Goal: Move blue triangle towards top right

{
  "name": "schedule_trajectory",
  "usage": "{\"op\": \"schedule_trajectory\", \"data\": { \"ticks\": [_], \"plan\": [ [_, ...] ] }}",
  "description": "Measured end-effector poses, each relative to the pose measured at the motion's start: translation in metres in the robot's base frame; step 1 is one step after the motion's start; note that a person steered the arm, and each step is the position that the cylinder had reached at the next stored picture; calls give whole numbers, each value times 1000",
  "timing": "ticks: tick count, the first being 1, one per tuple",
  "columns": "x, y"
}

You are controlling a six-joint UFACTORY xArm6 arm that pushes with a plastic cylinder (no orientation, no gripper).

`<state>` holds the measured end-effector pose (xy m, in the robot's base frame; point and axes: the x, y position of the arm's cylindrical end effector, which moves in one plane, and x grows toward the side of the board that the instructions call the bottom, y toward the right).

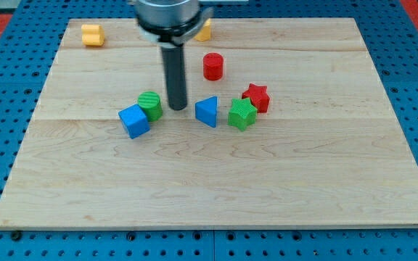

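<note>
**Tip moving just left of the blue triangle**

Pale wooden boards make up the desk [216, 188], which sits on a blue pegboard surround. No claw exists on this arm, so there is nothing to open, close or hold; it ends in a dark rod, and my tip [178, 108] is down near the wood.

Immediately to the view's right of my tip stands the blue triangle [207, 111], close but apparently not touching. On the other side, just to the view's left, is the green cylinder [150, 106], with the blue cube [134, 120] touching it lower left. Beyond the triangle lie the green star [242, 114] and red star [256, 97]; the red cylinder [212, 67] is up and to the right. Two yellow blocks [92, 34] sit near the top edge, one partly hidden behind the arm.

Risks, as I judge them: a straight rightward shove would drive the triangle into the green star, jamming both. Pushing off-centre on a slanted face could spin the triangle aside. The red cylinder also sits near the top-right path.
</note>
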<state>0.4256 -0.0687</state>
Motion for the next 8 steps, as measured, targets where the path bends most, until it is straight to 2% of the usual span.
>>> {"op": "schedule_trajectory", "data": {
  "ticks": [1, 2, 3, 4, 5, 6, 7, 8],
  "plan": [
    [40, 30],
    [-1, 69],
    [-56, 75],
    [-66, 114],
    [-45, 119],
    [-42, 147],
    [-66, 199],
    [-108, 224]
  ]
}}
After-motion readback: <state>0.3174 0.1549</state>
